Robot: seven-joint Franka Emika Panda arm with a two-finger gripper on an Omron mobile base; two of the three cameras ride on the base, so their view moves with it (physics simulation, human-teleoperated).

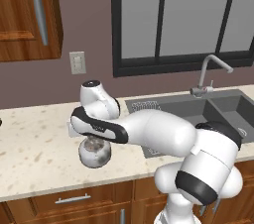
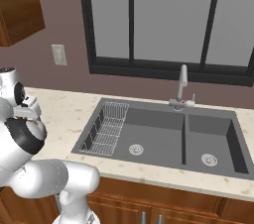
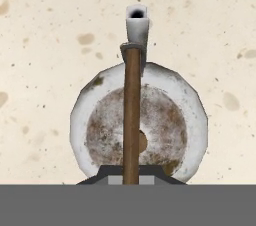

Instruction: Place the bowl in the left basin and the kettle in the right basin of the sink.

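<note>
The hand sits directly over the kettle at the left centre of the left base frame — whether its fingers are closed on the handle cannot be told. In the hand view that thin brown handle runs up the middle, spout at the top. The arm reaches left, low over the speckled bench. The sink lies apart — right of centre.

The white arm reaches out low to the left from its base, elbow bent and wrist turned straight down, its gripper barely visible at the frame's bottom edge, so its jaw spacing cannot be judged.
</note>
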